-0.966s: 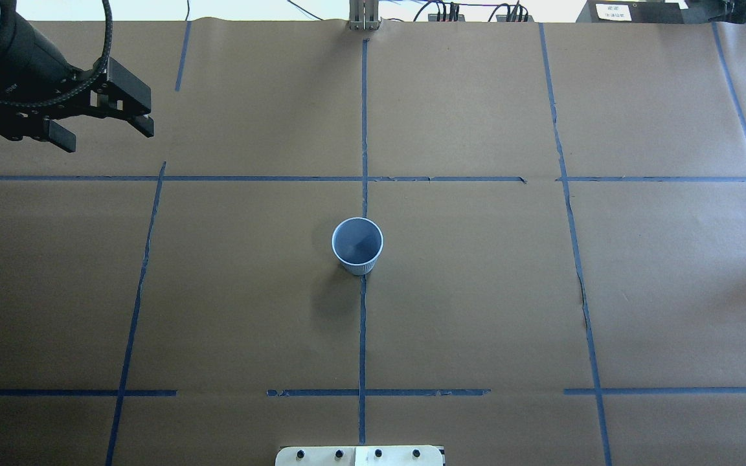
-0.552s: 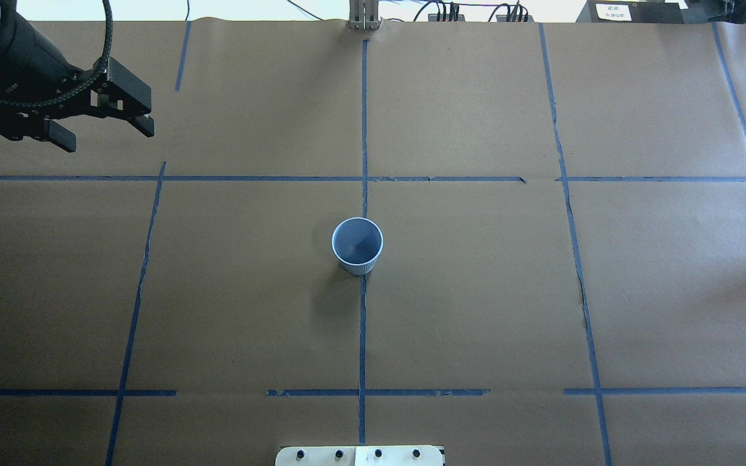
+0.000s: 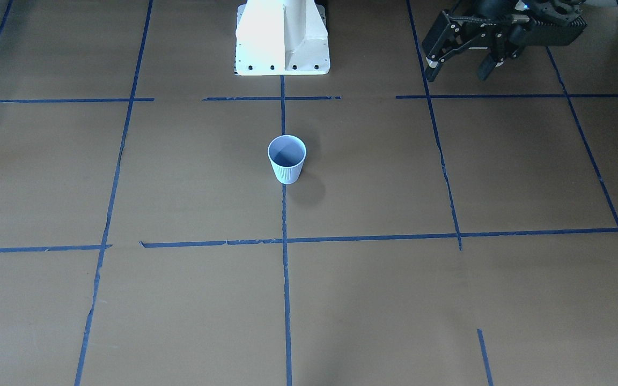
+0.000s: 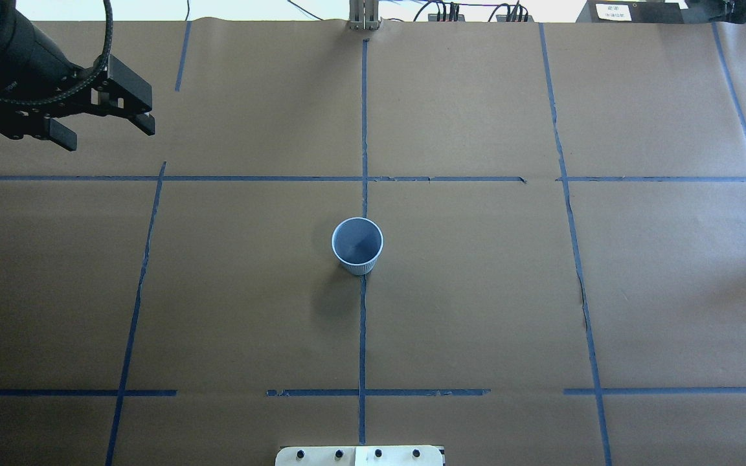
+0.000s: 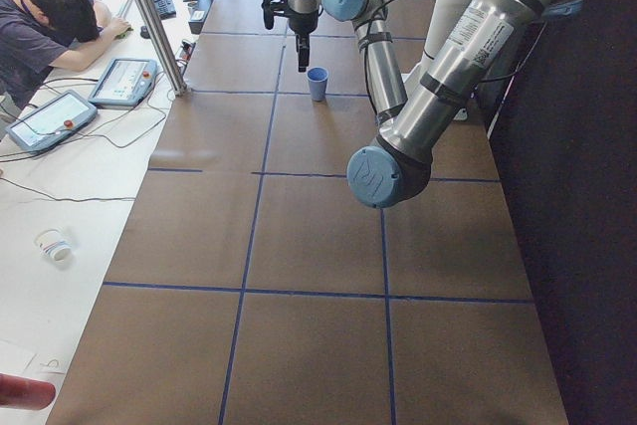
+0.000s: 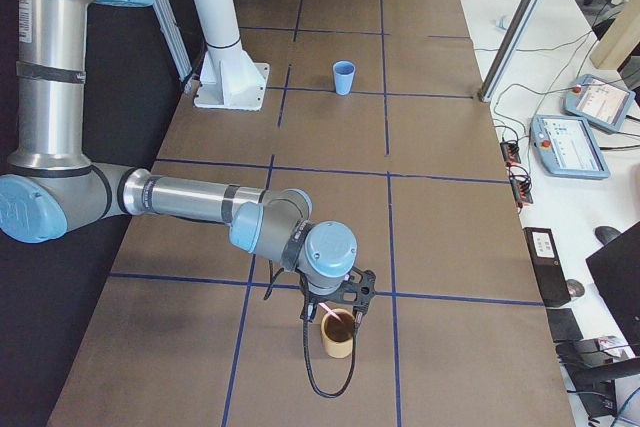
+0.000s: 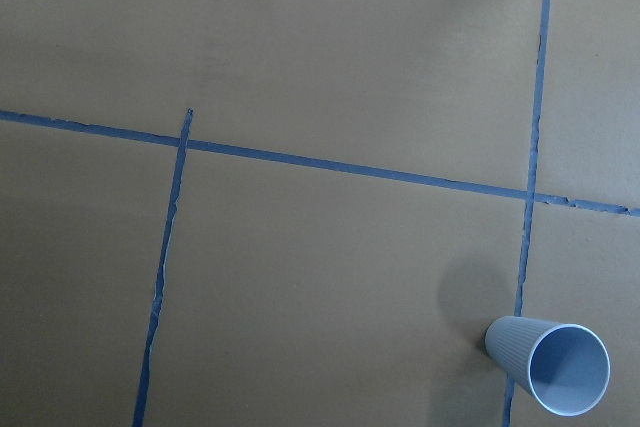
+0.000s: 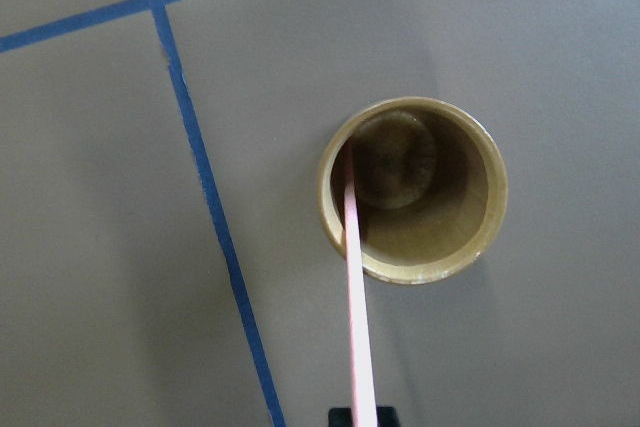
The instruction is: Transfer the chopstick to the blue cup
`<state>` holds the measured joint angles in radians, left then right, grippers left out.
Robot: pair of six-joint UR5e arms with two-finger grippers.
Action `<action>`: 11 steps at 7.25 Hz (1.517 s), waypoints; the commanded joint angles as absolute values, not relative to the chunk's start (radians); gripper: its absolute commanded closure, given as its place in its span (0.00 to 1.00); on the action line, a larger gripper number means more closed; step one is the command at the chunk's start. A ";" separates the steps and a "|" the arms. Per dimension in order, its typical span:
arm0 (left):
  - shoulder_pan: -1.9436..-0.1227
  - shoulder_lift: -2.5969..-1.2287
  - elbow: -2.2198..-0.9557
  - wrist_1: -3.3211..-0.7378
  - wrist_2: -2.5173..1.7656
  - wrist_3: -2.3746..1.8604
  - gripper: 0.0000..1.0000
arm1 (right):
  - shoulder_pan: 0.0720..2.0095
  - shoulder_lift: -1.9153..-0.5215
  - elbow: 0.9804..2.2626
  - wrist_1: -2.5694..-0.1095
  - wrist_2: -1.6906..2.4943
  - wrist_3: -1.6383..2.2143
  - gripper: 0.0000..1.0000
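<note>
Over tan cup (image 8: 490, 197), right tool (image 8: 360, 417) clamped on chopstick (image 8: 355, 297) (lower end inside); left tool (image 4: 106, 134) spread, far from blue cup (image 4: 357, 246).

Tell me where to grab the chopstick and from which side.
Take the chopstick by its upper part, the length standing clear above the tan cup, and come straight down from above. Its lower end sits inside the cup and it seems to lean on the rim, so only the top is free. Close the fingers across the thin shaft.
</note>
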<state>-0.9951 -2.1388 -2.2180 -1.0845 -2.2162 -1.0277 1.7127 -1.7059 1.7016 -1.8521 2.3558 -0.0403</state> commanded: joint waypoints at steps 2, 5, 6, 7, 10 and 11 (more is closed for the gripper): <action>-0.996 -2.137 -2.218 -1.085 -2.236 -1.029 0.00 | 1.779 -1.706 1.892 -2.027 2.227 -0.043 0.97; -0.999 -2.132 -2.217 -1.085 -2.237 -1.029 0.00 | 1.836 -1.698 1.975 -2.051 2.175 -0.043 0.97; -1.005 -2.114 -2.220 -1.086 -2.235 -1.022 0.00 | 1.851 -1.695 2.037 -2.051 2.175 -0.043 0.97; -1.020 -2.076 -2.221 -1.089 -2.233 -1.013 0.00 | 1.848 -1.680 2.093 -2.045 2.192 -0.034 0.98; -1.103 -2.025 -2.197 -1.085 -2.235 -0.817 0.00 | 1.600 -1.470 2.095 -2.103 2.379 0.261 1.00; -1.127 -2.008 -2.197 -1.065 -2.235 -0.766 0.00 | 1.460 -1.359 2.085 -2.109 2.381 0.428 1.00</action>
